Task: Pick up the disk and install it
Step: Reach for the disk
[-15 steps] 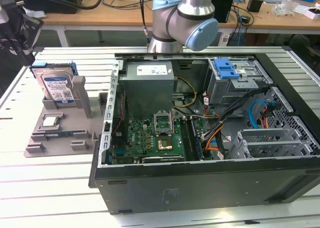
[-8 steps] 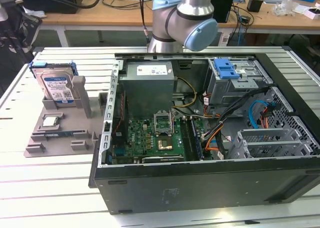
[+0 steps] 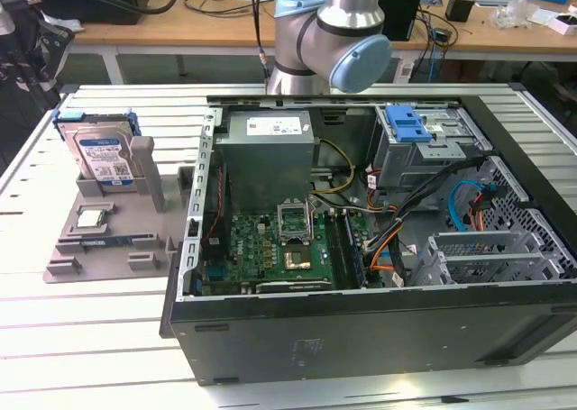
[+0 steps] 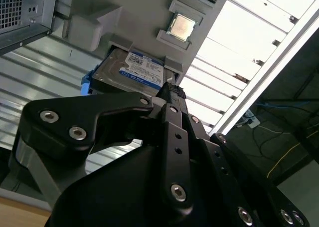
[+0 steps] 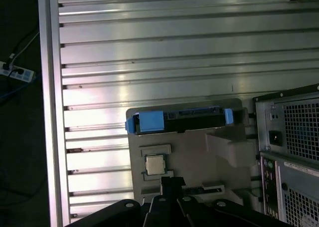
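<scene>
One arm, one target, nothing picked yet

Exterior view: disk [image 3: 104,156] stands on edge, label facing the camera, in a slot of the grey holder [image 3: 108,248]. It sits at about 9 o'clock from the open PC case [image 3: 361,329], on the exterior view's left. Blue carrier frame [image 3: 68,119] runs along its upper edge. A processor chip [image 3: 90,218] lies flat on the holder at 6 o'clock from the disk. Holder and case both sit on the slatted aluminium table [image 3: 90,347]. Arm [image 3: 334,31] rises at 12 o'clock from the case, behind the power supply box [image 3: 268,149]. Blue bracket [image 3: 406,122] tops the drive cage [image 3: 424,158] at 2 o'clock inside the case. Motherboard [image 3: 270,243] lies on the case floor.

Second wrist view: gripper [image 4: 172,90] is black, with nothing visibly in it. Disk [image 4: 130,70] is beyond its tip, seated in the holder [image 4: 144,12], label visible. Chip [image 4: 182,26] lies further along the holder. Pincer state: clenched.

First wrist view: gripper [image 5: 172,183] is over the holder [image 5: 224,152], apart from the disk. Disk [image 5: 194,115] is seen edge-on, upright in its slot, blue carrier tabs at both ends. Chip [image 5: 155,164] lies between gripper and disk. Case rear panel [image 5: 294,137] is just beside the holder. Table slats [image 5: 149,47] lie beyond the disk
</scene>
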`<state>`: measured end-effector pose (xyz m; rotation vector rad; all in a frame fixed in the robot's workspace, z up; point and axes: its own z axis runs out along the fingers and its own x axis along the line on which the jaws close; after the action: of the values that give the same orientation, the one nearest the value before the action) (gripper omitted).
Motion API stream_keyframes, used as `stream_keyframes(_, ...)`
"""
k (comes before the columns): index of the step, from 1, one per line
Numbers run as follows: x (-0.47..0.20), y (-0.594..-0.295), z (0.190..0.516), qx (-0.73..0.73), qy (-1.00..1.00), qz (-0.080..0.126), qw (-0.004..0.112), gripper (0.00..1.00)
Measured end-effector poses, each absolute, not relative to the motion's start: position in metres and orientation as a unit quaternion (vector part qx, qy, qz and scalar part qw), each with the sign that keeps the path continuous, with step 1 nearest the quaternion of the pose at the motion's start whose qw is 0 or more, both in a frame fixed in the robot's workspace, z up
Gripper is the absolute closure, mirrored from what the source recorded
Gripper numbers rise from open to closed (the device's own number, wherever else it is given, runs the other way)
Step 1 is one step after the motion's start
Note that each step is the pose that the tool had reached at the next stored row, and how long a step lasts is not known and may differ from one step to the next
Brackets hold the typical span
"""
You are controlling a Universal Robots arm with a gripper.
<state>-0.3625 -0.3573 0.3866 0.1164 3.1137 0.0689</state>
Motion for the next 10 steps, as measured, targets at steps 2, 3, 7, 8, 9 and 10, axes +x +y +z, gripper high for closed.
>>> stream_keyframes(2,-0.3626,-0.3573,0.3866,0.037,0.999,0.022,0.012,0.89)
stream_keyframes(3,-0.3626,-0.3573,0.3866,0.037,0.999,0.022,0.012,0.89)
stream_keyframes(7,-0.3627,-0.3572,0.3866,0.037,0.999,0.022,0.012,0.89)
stream_keyframes(8,-0.3627,-0.3572,0.3865,0.037,0.999,0.022,0.012,0.89)
stream_keyframes(9,-0.3628,-0.3572,0.3865,0.037,0.999,0.022,0.012,0.89)
stream_keyframes(10,-0.3628,-0.3572,0.3864,0.037,0.999,0.022,0.012,0.89)
